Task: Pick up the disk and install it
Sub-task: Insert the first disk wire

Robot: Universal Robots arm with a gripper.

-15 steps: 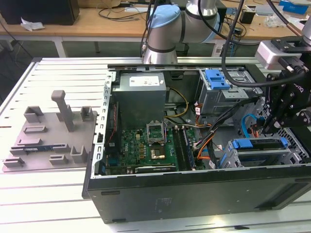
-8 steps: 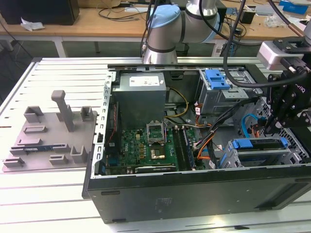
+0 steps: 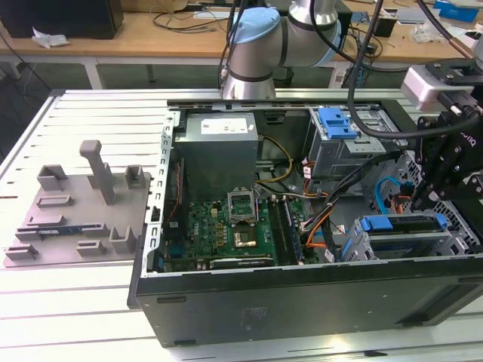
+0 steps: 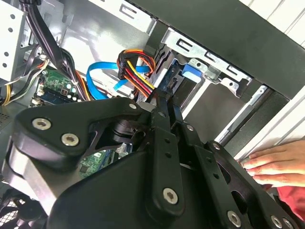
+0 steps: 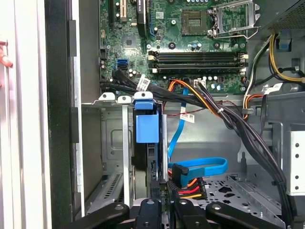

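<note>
Slatted table, open computer case: arm is dipping into the corner drive cage, gripper closed, tips at the disk.

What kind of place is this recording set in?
Probably a robotics lab or workshop: an open PC case lies on a slatted metal table, with cable-strewn wooden benches behind the arm.

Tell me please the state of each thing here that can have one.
computer case, lying on its side, side panel off
disk, on edge in the drive cage slot
CPU socket, retention frame swung open
gripper, down at the drive cage, by the disk
hand, resting beside the case
</note>
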